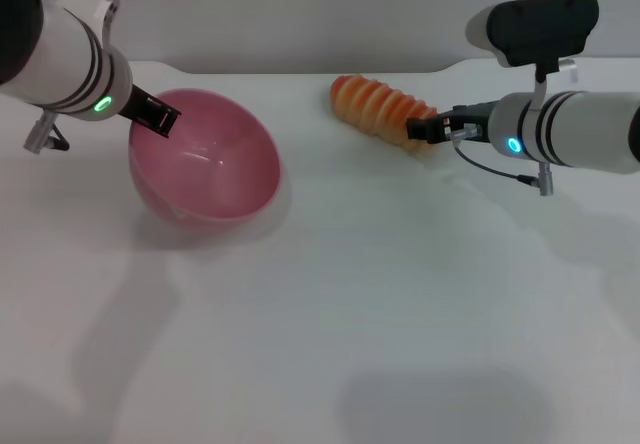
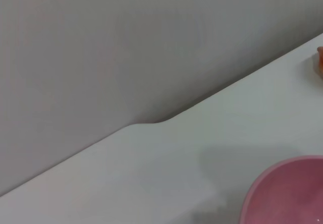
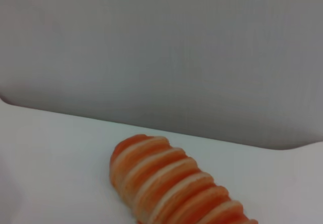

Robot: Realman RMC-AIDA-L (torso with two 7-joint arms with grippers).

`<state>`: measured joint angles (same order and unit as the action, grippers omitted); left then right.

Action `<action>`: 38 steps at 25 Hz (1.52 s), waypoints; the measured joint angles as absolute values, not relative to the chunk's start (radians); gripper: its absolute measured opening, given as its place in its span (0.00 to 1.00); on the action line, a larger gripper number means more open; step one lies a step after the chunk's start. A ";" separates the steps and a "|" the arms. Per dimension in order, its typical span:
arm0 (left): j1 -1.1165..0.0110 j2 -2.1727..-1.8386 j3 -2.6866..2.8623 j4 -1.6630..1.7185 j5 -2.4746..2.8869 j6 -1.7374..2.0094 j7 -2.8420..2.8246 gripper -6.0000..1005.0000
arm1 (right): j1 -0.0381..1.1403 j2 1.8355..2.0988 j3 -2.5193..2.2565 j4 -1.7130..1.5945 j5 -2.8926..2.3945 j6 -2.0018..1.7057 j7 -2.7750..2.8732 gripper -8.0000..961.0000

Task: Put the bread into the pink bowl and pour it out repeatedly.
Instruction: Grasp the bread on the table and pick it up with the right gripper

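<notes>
The round, glossy pink plastic bowl [image 1: 205,156] sat tipped on the white table [image 1: 380,304] at the left, its mouth tilted toward the right. The left gripper [image 1: 156,115] pinched its far-left rim. The ridged orange-tan bread loaf [image 1: 380,107] lay on the table, far and right of the bowl, with the right gripper [image 1: 424,130] open around its right end.
</notes>
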<state>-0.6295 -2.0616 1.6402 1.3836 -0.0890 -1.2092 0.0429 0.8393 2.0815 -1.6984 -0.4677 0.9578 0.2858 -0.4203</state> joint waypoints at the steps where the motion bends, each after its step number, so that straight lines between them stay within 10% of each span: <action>1: -0.629 -2.062 1.640 1.383 -0.089 -1.209 0.043 0.04 | 0.840 2.082 -1.699 -0.468 0.958 0.286 -0.420 0.74; 7: -0.629 -2.062 1.639 1.383 -0.088 -1.206 0.043 0.04 | 0.844 2.082 -1.699 -0.467 0.958 0.288 -0.420 0.73; 18: -0.640 -2.060 1.619 1.353 -0.087 -1.184 0.051 0.04 | 0.852 2.082 -1.737 -0.448 0.949 0.285 -0.420 0.24; 38: -0.655 -2.060 1.614 1.315 -0.091 -1.154 0.057 0.04 | 0.716 2.079 -1.738 -0.721 0.883 0.360 -0.398 0.01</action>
